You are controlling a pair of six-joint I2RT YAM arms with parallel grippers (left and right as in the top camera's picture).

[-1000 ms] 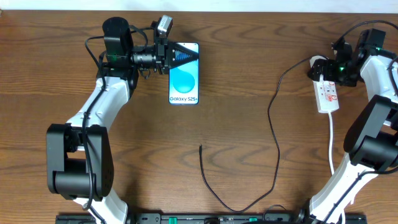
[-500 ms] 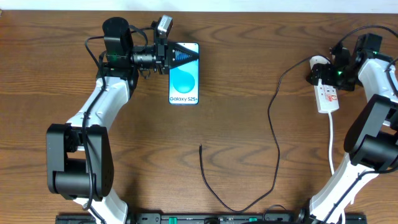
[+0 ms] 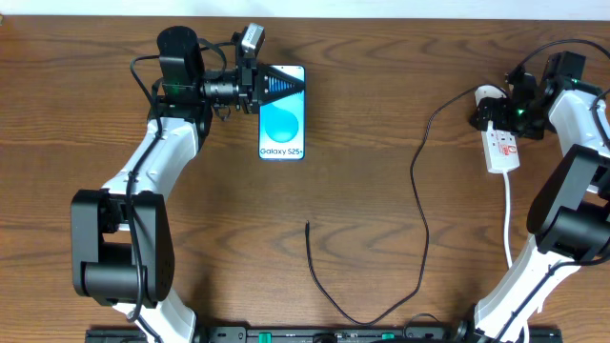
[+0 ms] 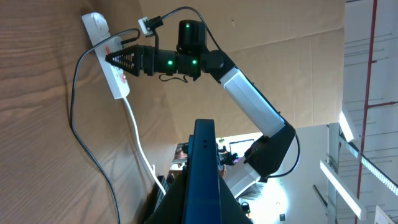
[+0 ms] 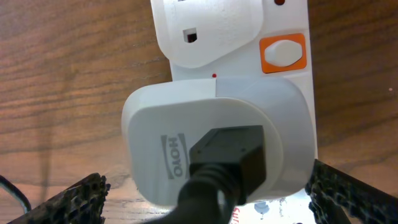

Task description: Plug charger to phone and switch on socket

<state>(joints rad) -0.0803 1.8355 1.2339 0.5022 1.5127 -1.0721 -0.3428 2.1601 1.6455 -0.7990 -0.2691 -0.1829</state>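
Right pincer stands wide, a finger on either side of the socket at its plugged end, gripping nothing. I judge the switch to be the step in hand. To do it well I would narrow the jaws, set one fingertip square over the orange switch just beside the white plug, and press straight down so the strip does not skid on the desk.

Left pincer is closed over the top end of the phone; I cannot tell whether it touches. The charger trails from the socket, its free tip well apart from the phone.

Against a second ago, the right pincer has shifted slightly across the socket's end. Phone, cable and left arm lie unchanged.
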